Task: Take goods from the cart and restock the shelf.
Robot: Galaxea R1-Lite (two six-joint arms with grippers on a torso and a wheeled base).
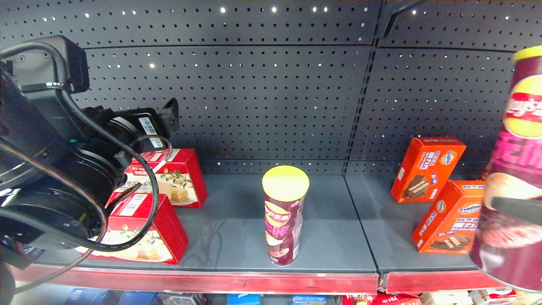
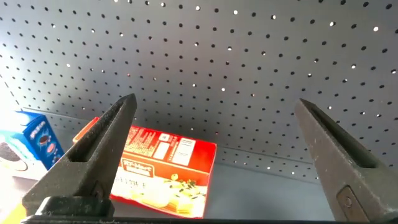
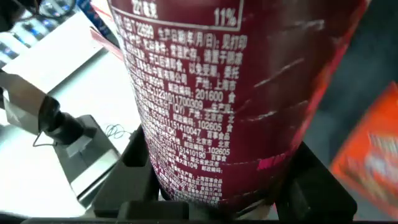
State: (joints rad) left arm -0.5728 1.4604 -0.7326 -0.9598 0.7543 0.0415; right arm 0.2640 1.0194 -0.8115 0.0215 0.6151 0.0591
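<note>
While the left gripper point(image 2: 214, 102) gapes empty, right gripper point(image 3: 219, 186) tight around crisp can point(image 1: 516, 161).

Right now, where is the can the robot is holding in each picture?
Head view: held can at the right edge.
Right wrist view: held can in the centre, close up.
Left wrist view: looks at a red box instead.
Shared landmark: orange box beside it.

Middle: can point(image 1: 283, 220) on the shelf point(image 1: 334, 241).
Left: cracker box point(image 1: 182, 180) behind second cracker box point(image 1: 146, 239).
Right: wafer box point(image 1: 425, 169) behind second wafer box point(image 1: 449, 218).
Far right: held can point(image 1: 514, 178) before the shelf.
</note>
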